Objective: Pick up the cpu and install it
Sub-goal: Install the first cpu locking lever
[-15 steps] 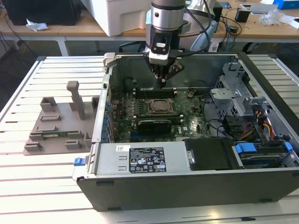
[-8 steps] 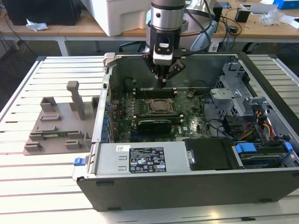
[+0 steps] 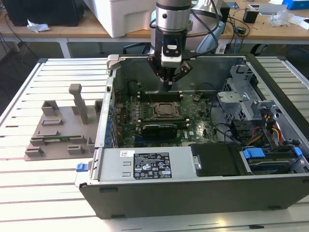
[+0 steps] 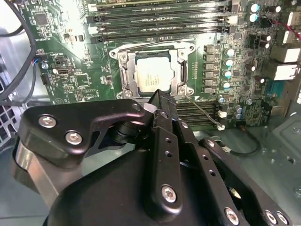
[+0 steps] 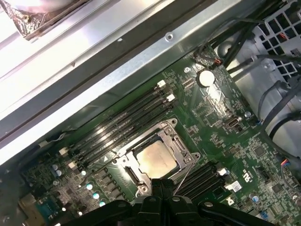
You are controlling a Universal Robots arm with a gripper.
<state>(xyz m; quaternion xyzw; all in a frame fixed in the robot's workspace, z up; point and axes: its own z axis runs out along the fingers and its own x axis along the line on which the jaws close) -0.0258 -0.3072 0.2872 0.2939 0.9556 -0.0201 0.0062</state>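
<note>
The cpu point(image 4: 149, 74) is a flat silver-grey square lying inside the metal socket frame point(image 4: 126, 55) on the green motherboard; it also shows in the first wrist view point(image 5: 157, 157). In the exterior view the socket point(image 3: 166, 110) sits mid-board inside the open computer case. My gripper point(image 3: 167, 85) hangs above the board, just behind the socket, clear of the chip. Its black fingers point(image 4: 162, 110) are pressed together to a point, shut with nothing between them. In the first wrist view the gripper point(image 5: 162, 184) ends right beside the socket's edge.
Memory slots point(image 4: 160, 19) run along both sides of the socket. A black expansion card point(image 3: 161, 128) lies in front of it. Drive cages and cables point(image 3: 251, 111) fill the exterior view's right. A grey plastic fixture with posts point(image 3: 63, 125) stands outside the case on the slatted table.
</note>
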